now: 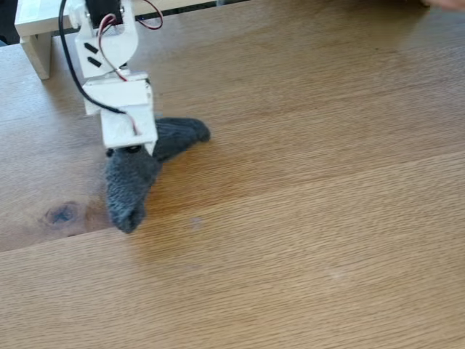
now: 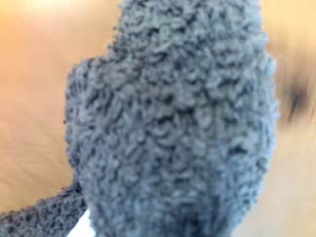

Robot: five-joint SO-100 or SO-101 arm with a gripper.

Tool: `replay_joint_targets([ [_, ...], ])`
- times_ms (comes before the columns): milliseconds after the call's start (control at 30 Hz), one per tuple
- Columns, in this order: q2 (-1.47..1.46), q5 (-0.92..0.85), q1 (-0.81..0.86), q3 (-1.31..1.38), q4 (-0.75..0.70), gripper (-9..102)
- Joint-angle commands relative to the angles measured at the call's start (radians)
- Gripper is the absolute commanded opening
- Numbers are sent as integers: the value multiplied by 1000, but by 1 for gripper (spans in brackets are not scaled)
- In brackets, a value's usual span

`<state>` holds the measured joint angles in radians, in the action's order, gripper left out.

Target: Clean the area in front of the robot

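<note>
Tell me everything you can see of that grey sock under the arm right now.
The grey sock is dark charcoal with a nubby, terry-like knit, plain in the wrist view. In the fixed view it is bent in an L: one end points down-left toward the dark knot, the other runs right, ending rounded. It hangs above the wooden tabletop with the white arm directly over its bend. The arm covers the hand, so I cannot tell whether it grips the sock or is wrapped in it.
</note>
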<state>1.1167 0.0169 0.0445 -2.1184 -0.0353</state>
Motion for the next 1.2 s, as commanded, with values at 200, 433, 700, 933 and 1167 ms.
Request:
replay_joint_targets([
  [200, -321, 46, -201, 942, -264, 0],
  [433, -845, 15, -202, 1496, -399, 0],
  [700, -897, 80, 14, 1597, -776, 0],
  [933, -660, 152, 64, 1466, -1081, 0],
  [1167, -430, 190, -51, 1270, -1200, 0],
])
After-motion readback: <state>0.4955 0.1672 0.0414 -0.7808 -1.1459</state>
